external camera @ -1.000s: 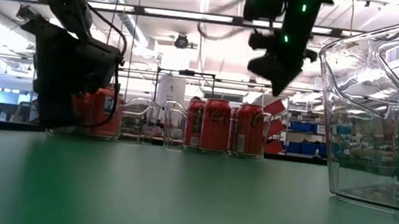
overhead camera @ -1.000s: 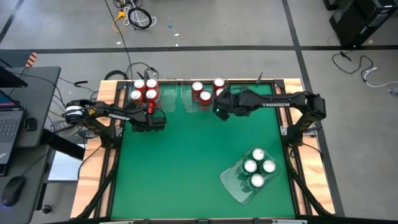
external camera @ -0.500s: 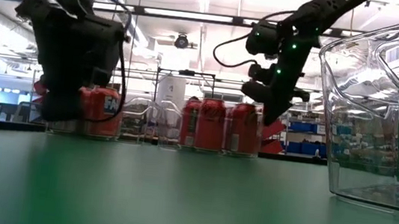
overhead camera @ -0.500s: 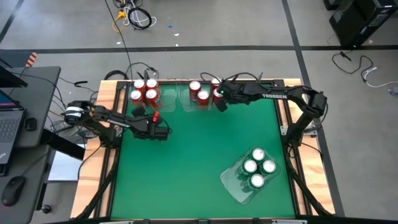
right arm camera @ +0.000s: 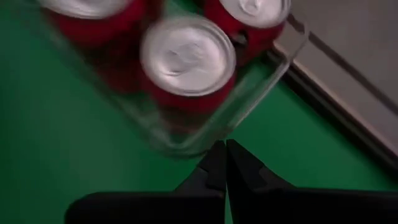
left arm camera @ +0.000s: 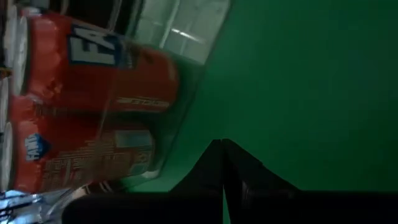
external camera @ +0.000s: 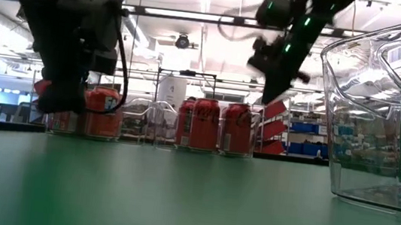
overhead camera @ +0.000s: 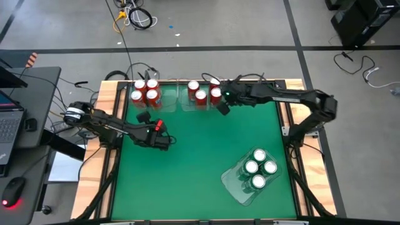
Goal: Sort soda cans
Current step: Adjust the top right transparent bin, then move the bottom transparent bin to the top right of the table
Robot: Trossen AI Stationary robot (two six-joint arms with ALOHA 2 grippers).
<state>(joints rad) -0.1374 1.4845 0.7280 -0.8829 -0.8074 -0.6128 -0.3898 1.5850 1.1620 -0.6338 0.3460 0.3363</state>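
From the left side of the table (overhead camera: 187, 156) first: a clear bin (overhead camera: 144, 92) at the far left corner holds four red cans (overhead camera: 151, 95), standing upright. The left gripper (overhead camera: 164, 142) hangs over bare green just in front of that bin, its fingers clenched on nothing.

Further right along the far edge, a second clear bin (overhead camera: 201, 95) holds more red cans (overhead camera: 200, 95); I count about four from above, three clearly. The right gripper (overhead camera: 222, 107) hovers just beside that bin's near right corner, fingers pinched together and empty; its wrist camera looks down on a silver can top (right arm camera: 188, 55) right by the bin wall.

Nearest me on the right, a third clear bin (overhead camera: 250, 177) sits skewed on the table with four green cans (overhead camera: 258, 181) inside.

Everything looks sorted already, I'd say. The risk now is the right arm: it is so close to the bin's corner that a careless swing could catch the rim and shove or tip the bin, spilling cans. The left arm has more room, though a low sweep back could nudge its bin too.
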